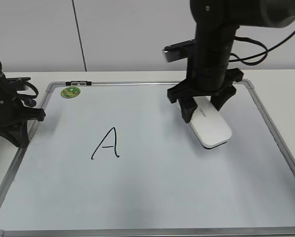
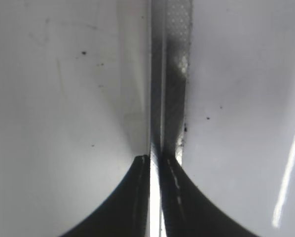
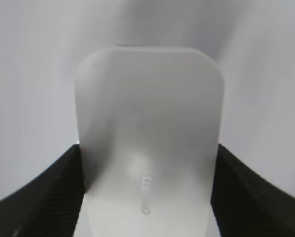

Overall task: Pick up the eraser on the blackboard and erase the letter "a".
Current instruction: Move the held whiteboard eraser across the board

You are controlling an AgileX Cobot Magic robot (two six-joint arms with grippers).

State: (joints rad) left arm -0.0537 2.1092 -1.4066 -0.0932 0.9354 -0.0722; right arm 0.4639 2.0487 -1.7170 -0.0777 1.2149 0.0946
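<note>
Right jaws (ribbed, black) clamp eraser | smooth rounded plastic

matte black right arm with looping black cables; black left arm; ribbed dark fingers.

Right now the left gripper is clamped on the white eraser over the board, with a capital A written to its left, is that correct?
Not quite: the right gripper holds the eraser, as the exterior view shows. The left gripper sits shut at the blackboard's left edge. The A is as described.
</note>
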